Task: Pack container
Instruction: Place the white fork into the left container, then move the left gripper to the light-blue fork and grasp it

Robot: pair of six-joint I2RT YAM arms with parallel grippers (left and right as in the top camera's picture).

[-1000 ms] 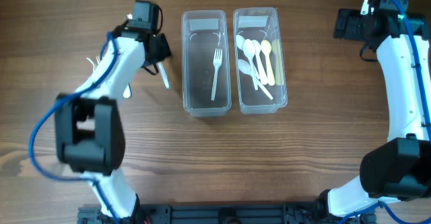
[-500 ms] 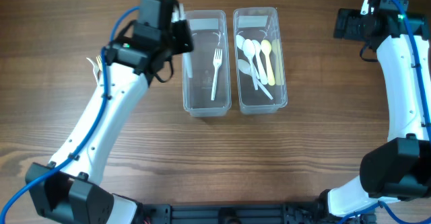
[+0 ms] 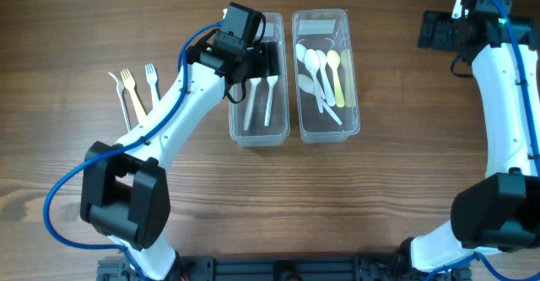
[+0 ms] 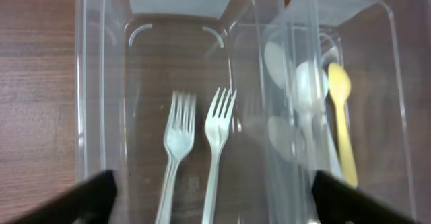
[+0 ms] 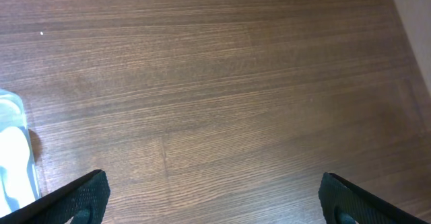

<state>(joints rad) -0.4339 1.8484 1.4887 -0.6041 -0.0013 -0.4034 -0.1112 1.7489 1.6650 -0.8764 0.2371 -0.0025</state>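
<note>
Lying loose on the table [image 3: 67, 28] at far left, a yellow fork [image 3: 127, 87] and a white fork [image 3: 152, 76] were not yet packed. The left gripper [image 3: 258, 60] hovered over the left container [image 3: 260, 136], fingers spread wide and empty, two white forks [image 4: 176, 133] lying inside beneath it (a drop apparently done). Next it would likely need to swing left and close on another fork. The right container [image 3: 329, 132] held white spoons [image 3: 312, 62] and a yellow spoon [image 3: 334, 62]. The right gripper [image 5: 217, 200] sat well apart at far right, fingers spread, holding nothing.
</note>
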